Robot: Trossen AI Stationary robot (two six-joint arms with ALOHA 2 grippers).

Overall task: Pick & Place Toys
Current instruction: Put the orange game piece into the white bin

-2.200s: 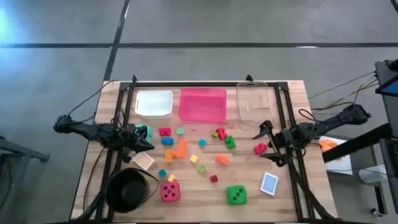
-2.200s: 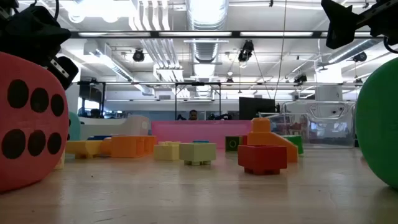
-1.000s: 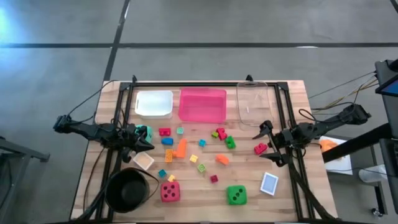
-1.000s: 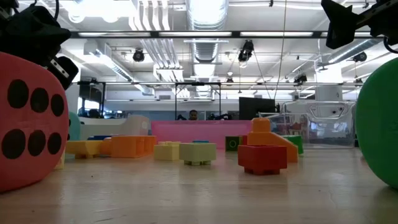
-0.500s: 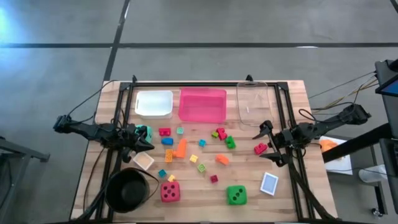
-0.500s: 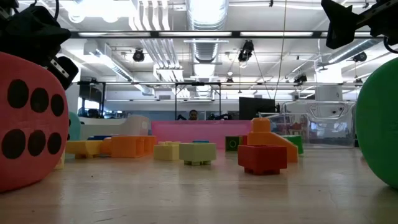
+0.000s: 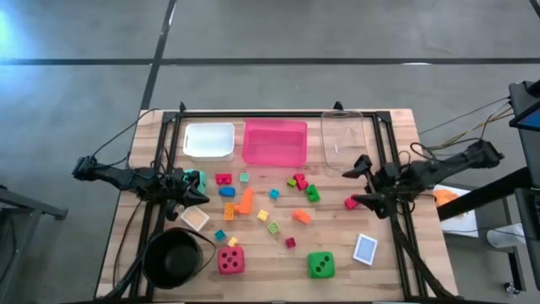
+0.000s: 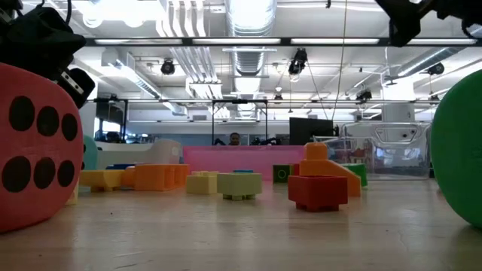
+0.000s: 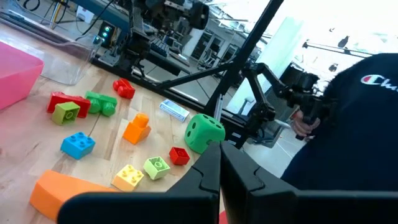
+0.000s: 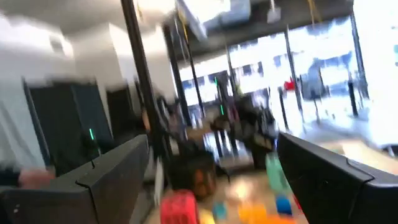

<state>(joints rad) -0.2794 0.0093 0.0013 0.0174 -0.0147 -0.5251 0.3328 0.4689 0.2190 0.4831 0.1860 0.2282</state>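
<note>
red block (image 7: 352,203) on table well below open right claw (image 7: 360,179).

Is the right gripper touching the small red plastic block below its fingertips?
No. In the high view the open right gripper has one finger tip right beside the small red plastic block, but the gripper is well above it.

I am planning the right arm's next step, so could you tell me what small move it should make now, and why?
Probably keep turning the right gripper up and leave the red block below it. Its fingers are open and empty, and it is already moving up. The left gripper waits shut by the teal die.
</note>
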